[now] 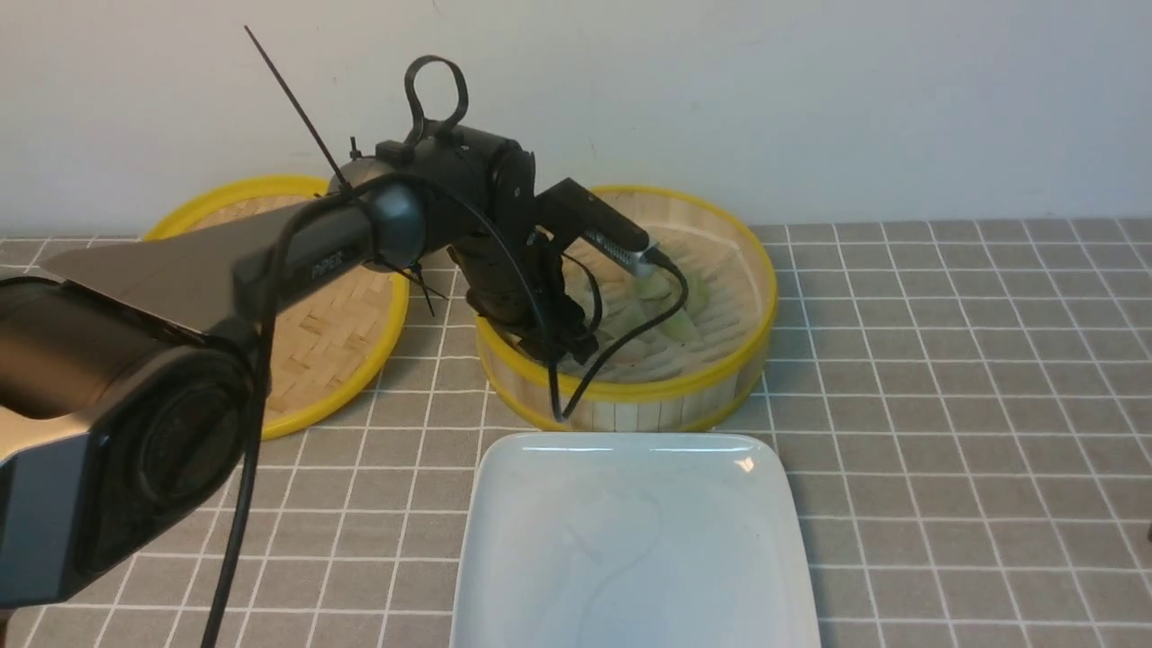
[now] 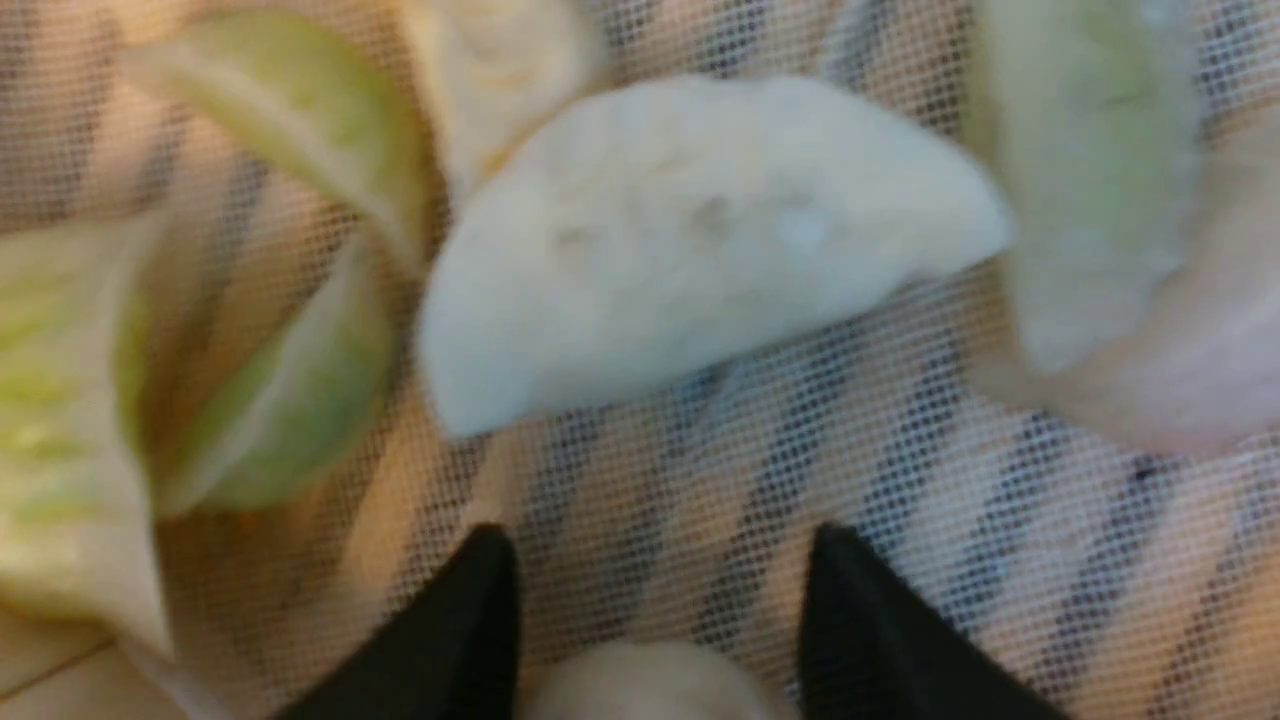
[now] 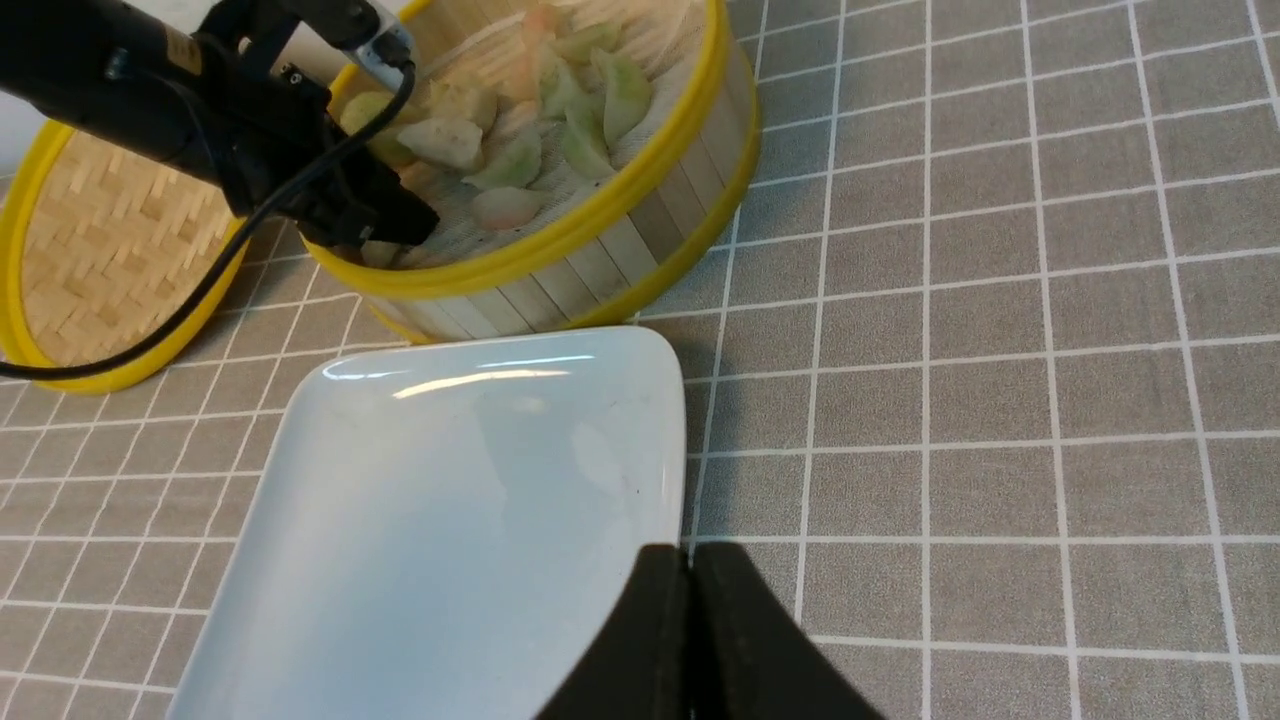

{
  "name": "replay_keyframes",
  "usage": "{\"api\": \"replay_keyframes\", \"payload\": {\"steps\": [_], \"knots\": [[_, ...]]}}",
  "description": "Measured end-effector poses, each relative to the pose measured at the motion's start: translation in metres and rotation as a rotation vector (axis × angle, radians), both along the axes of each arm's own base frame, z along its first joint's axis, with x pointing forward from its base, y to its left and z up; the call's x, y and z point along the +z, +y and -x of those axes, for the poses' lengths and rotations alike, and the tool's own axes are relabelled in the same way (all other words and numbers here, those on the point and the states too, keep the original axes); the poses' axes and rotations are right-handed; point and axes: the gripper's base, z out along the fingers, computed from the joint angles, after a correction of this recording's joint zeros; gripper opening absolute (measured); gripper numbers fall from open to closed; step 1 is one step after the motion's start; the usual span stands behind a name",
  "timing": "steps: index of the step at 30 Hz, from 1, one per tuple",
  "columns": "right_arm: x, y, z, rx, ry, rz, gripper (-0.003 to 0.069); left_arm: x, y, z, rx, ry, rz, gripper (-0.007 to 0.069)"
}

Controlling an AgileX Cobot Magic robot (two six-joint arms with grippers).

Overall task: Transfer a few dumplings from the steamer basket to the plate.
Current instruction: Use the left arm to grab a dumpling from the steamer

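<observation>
The steamer basket [image 1: 630,393] stands behind the white plate [image 1: 630,540], which is bare. Several dumplings [image 3: 520,150], green, cream and pinkish, lie on the mesh liner inside. My left gripper [image 1: 576,346] reaches down into the basket's near left part. In the left wrist view my left gripper [image 2: 662,540] has its fingers apart just above the mesh; a pale dumpling [image 2: 650,685] sits between them near their base, with slim gaps on both sides. A cream dumpling [image 2: 690,250] lies just beyond the tips. My right gripper [image 3: 690,550] is shut and empty, hovering well to the right of the plate.
The flat woven lid [image 1: 333,333] lies left of the basket, partly under my left arm. A black cable [image 1: 621,346] hangs from the left wrist over the basket rim. Grey tiled tabletop [image 1: 945,405] stretches to the right.
</observation>
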Motion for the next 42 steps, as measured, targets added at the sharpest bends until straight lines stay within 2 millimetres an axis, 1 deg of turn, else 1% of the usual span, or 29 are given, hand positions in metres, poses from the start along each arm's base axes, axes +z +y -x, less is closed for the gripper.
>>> {"api": "replay_keyframes", "payload": {"steps": [3, 4, 5, 6, 7, 9, 10, 12, 14, 16, 17, 18, 19, 22, 24, 27, 28, 29, 30, 31, 32, 34, 35, 36, 38, 40, 42], "knots": [[0.000, 0.000, 0.000, 0.000, 0.000, 0.000, -0.0011, 0.000, -0.005, 0.001, -0.013, 0.002, -0.011, 0.0302], [0.000, 0.000, 0.000, 0.000, 0.000, -0.001, -0.0011, 0.001, -0.007, 0.001, -0.017, 0.006, -0.015, 0.0258], [0.000, 0.000, 0.000, 0.001, 0.000, -0.002, -0.0011, 0.004, -0.011, 0.001, -0.025, 0.003, -0.020, 0.0160], [0.000, 0.000, 0.000, 0.003, 0.003, -0.003, -0.0011, 0.008, -0.013, 0.001, -0.030, -0.001, -0.020, 0.0106], [0.000, 0.000, 0.000, 0.004, 0.005, -0.003, -0.0011, 0.011, -0.016, 0.000, -0.032, 0.001, -0.020, 0.0060], [-0.001, 0.001, 0.001, 0.007, 0.012, -0.002, -0.0011, 0.025, -0.020, 0.000, -0.030, 0.007, -0.018, 0.0011], [-0.001, 0.001, 0.001, 0.006, 0.012, -0.002, -0.0011, 0.026, -0.020, 0.000, -0.030, 0.007, -0.018, 0.0011], [-0.001, 0.001, 0.001, 0.009, 0.016, -0.003, -0.0011, 0.047, -0.022, 0.000, -0.024, 0.002, -0.013, -0.0005], [-0.001, 0.001, 0.001, 0.010, 0.018, -0.006, -0.0011, 0.067, -0.022, 0.000, -0.019, -0.003, -0.009, -0.0005], [-0.001, 0.001, 0.001, 0.012, 0.020, -0.009, -0.0011, 0.082, -0.021, 0.002, -0.014, -0.006, -0.005, -0.0005], [-0.001, 0.001, 0.001, 0.013, 0.020, -0.010, -0.0011, 0.083, -0.021, 0.003, -0.014, -0.005, -0.005, -0.0005], [-0.001, 0.002, 0.001, 0.019, 0.018, -0.012, -0.0011, 0.093, -0.020, 0.005, -0.009, -0.004, -0.002, -0.0005], [-0.001, 0.002, 0.001, 0.021, 0.016, -0.009, -0.0011, 0.097, -0.019, 0.005, -0.001, -0.005, 0.002, -0.0005], [-0.001, 0.002, 0.002, 0.026, 0.017, -0.011, -0.0011, 0.097, -0.018, 0.005, 0.037, 0.003, 0.004, -0.0003], [-0.001, 0.003, 0.002, 0.027, 0.016, -0.016, -0.0011, 0.089, -0.017, 0.002, 0.095, 0.017, -0.003, 0.0017], [0.000, 0.004, 0.002, 0.031, 0.019, -0.028, -0.0011, 0.072, -0.018, -0.002, 0.157, 0.043, -0.013, 0.0072], [-0.001, 0.004, 0.002, 0.033, 0.020, -0.029, -0.0011, 0.065, -0.018, -0.004, 0.175, 0.056, -0.017, 0.0100], [-0.001, 0.004, 0.002, 0.036, 0.024, -0.029, -0.0011, 0.055, -0.019, -0.006, 0.192, 0.072, -0.024, 0.0146], [-0.001, 0.004, 0.002, 0.037, 0.026, -0.029, -0.0011, 0.052, -0.019, -0.006, 0.198, 0.078, -0.026, 0.0168], [-0.001, 0.004, 0.002, 0.038, 0.029, -0.029, -0.0011, 0.046, -0.020, -0.007, 0.205, 0.087, -0.030, 0.0206], [-0.001, 0.004, 0.003, 0.039, 0.030, -0.029, -0.0011, 0.044, -0.020, -0.007, 0.207, 0.091, -0.031, 0.0222], [-0.002, 0.004, 0.003, 0.044, 0.039, -0.028, -0.0011, 0.034, -0.021, -0.009, 0.222, 0.108, -0.038, 0.0321], [-0.002, 0.004, 0.003, 0.044, 0.039, -0.028, -0.0011, 0.033, -0.021, -0.009, 0.224, 0.110, -0.038, 0.0328], [-0.002, 0.005, 0.004, 0.047, 0.045, -0.027, -0.0011, 0.029, -0.020, -0.010, 0.237, 0.113, -0.045, 0.0374], [-0.003, 0.005, 0.004, 0.050, 0.051, -0.027, -0.0011, 0.027, -0.019, -0.011, 0.266, 0.113, -0.049, 0.0420], [-0.003, 0.005, 0.004, 0.051, 0.053, -0.027, -0.0011, 0.025, -0.019, -0.011, 0.296, 0.112, -0.049, 0.0449], [-0.003, 0.005, 0.004, 0.052, 0.055, -0.026, -0.0011, 0.022, -0.019, -0.012, 0.328, 0.118, -0.043, 0.0457]]}}
